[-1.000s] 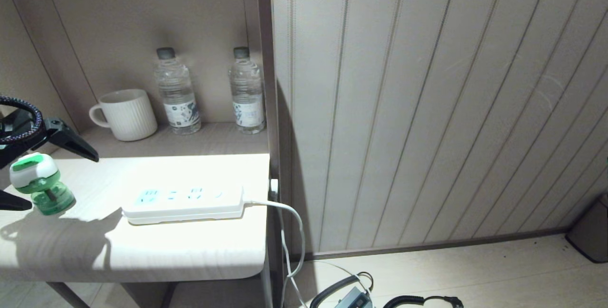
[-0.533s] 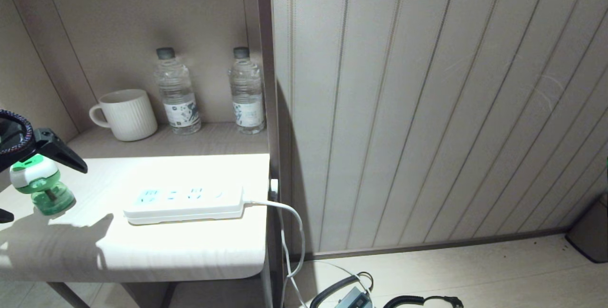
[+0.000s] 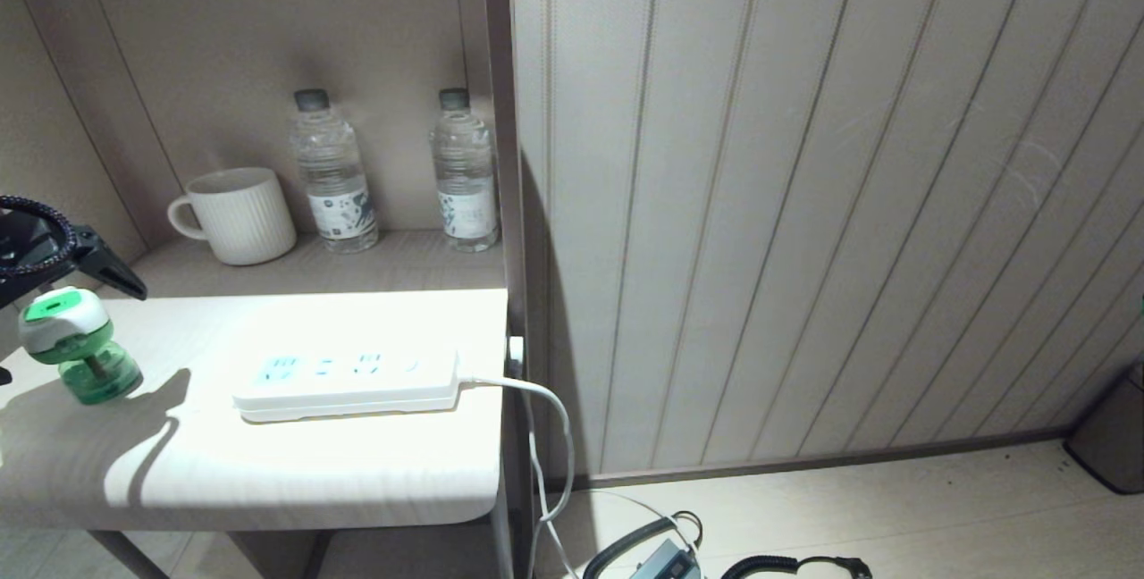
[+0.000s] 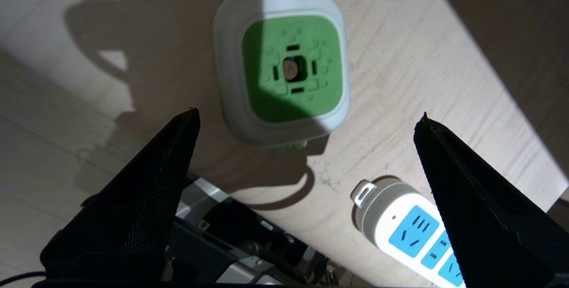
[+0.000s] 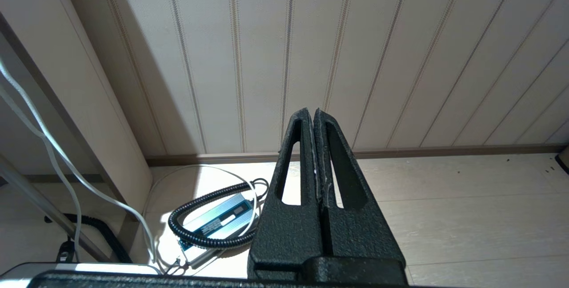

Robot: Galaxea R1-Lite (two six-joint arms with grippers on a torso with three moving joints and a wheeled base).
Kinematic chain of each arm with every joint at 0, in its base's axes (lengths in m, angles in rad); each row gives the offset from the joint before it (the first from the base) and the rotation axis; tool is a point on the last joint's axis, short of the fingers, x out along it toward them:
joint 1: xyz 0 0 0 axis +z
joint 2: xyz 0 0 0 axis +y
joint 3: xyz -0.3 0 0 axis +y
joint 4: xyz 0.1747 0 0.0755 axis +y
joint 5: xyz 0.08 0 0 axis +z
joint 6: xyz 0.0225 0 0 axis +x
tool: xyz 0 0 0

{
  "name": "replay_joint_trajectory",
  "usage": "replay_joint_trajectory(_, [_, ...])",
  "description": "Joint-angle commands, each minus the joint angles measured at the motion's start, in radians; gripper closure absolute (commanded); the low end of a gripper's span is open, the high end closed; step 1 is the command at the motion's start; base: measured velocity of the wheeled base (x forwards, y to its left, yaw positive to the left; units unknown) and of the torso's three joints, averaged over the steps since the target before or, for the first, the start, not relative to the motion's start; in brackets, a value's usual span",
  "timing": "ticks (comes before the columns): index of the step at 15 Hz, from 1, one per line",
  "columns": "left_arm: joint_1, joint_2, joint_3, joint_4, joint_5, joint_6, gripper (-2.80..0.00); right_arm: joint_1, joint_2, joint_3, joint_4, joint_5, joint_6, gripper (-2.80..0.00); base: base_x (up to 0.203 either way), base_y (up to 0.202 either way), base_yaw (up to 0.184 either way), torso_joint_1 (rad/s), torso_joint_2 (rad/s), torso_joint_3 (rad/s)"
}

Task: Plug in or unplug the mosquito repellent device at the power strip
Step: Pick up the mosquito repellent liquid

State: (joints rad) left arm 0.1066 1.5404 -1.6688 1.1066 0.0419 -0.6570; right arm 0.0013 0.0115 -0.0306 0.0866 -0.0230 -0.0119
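Left gripper [image 4: 306, 119] sits at the far left edge of the head view, above the device [image 3: 73, 345], fingers [image 4: 146, 199] spread wide, holding nothing. In the wrist view the device [image 4: 282, 61] shows between and beyond the two fingertips, not touching either.

Device stands upright on the table [image 3: 295, 472] near its left end: green bottle below, white cap with green centre on top. It is unplugged, well apart from the strip [image 3: 349, 382].

Strip lies flat mid-table, to the right of the device, sockets up and all of them unoccupied. The wrist view catches its near end [image 4: 409, 230] with blue outlets. Its white cable [image 3: 545, 418] leaves the right end and drops over the table edge to the floor.

Behind, on the raised shelf [image 3: 402, 266]: mug [image 3: 237, 214], then two water bottles, one [image 3: 332, 172] beside the mug and one [image 3: 465, 170] by the shelf's right wall.

Right of the table is a panelled wall [image 3: 804, 204]. On the floor by the table foot: a coiled black cord [image 5: 209, 217] around a grey box [image 5: 218, 219].

Right gripper [image 5: 314, 114] is out of the head view; its wrist view shows the fingers pressed together, empty, aimed at the wall base above the floor.
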Motion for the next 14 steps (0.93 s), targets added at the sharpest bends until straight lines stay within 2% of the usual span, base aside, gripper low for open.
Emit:
replay_joint_trajectory(1, [0.001, 0.027, 0.008, -0.024, -0.002, -0.005, -2.80, 0.000, 0.001, 0.000, 0.001, 0.000, 0.000, 0.00, 0.000, 0.000, 0.000, 0.000, 0.00, 0.000])
replay_joint_trajectory(9, [-0.005, 0.101, 0.000, -0.140, 0.006, 0.007, -2.80, 0.000, 0.002, 0.000, 0.001, 0.000, 0.000, 0.00, 0.000, 0.000, 0.000, 0.000, 0.00, 0.000])
replay_joint_trajectory(14, [-0.011, 0.124, 0.008, -0.203, -0.006, 0.050, -2.80, 0.000, 0.001, 0.000, 0.001, 0.000, 0.000, 0.00, 0.000, 0.000, 0.000, 0.000, 0.00, 0.000])
